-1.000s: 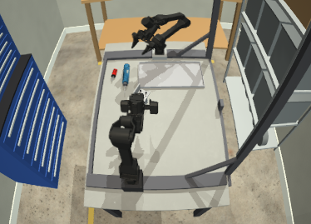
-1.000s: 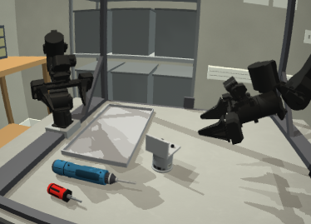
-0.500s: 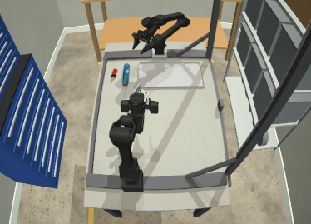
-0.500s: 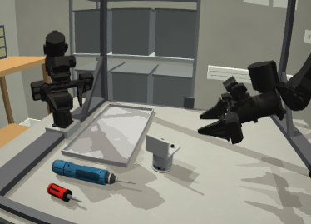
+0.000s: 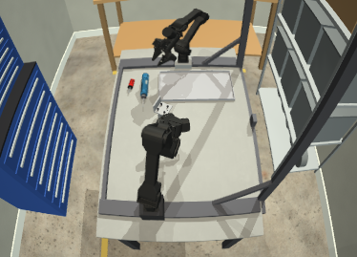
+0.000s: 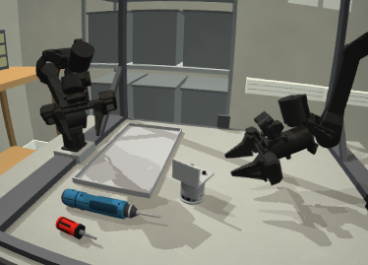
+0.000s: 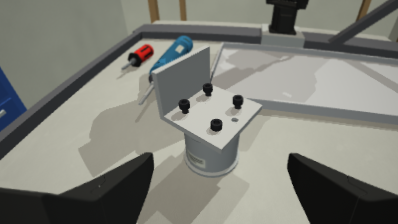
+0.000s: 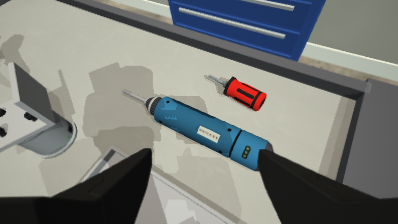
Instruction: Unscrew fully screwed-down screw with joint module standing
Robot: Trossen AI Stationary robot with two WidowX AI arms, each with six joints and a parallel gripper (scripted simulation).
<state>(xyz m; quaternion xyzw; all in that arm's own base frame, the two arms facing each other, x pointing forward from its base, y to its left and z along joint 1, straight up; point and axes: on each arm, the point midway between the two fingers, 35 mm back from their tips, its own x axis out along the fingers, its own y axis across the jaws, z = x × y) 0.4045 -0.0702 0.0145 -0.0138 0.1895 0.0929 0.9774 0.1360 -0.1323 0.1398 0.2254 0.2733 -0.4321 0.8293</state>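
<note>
The joint module (image 6: 192, 192) (image 7: 214, 157) stands upright with the L-shaped bracket (image 6: 185, 171) (image 7: 184, 80) (image 8: 34, 95) on top. Several black screws show in the left wrist view; the front screw (image 7: 216, 124) sits lowest, while the left screw (image 7: 184, 105), rear screw (image 7: 207, 88) and right screw (image 7: 238, 101) show shank below their heads. The electric screwdriver (image 5: 144, 85) (image 6: 98, 204) (image 7: 172, 54) (image 8: 190, 125) lies on the table. My left gripper (image 6: 229, 165) (image 7: 220, 160) is open, facing the module without touching. My right gripper (image 6: 80, 137) (image 8: 205, 156) is open above the electric screwdriver, holding nothing.
A red screwdriver (image 5: 131, 83) (image 6: 68, 227) (image 7: 141, 55) (image 8: 246, 94) lies beside the electric one. A shallow tray (image 5: 196, 99) (image 6: 115, 189) (image 7: 325, 114) lies behind the module, close to it. Raised grey rails edge the table.
</note>
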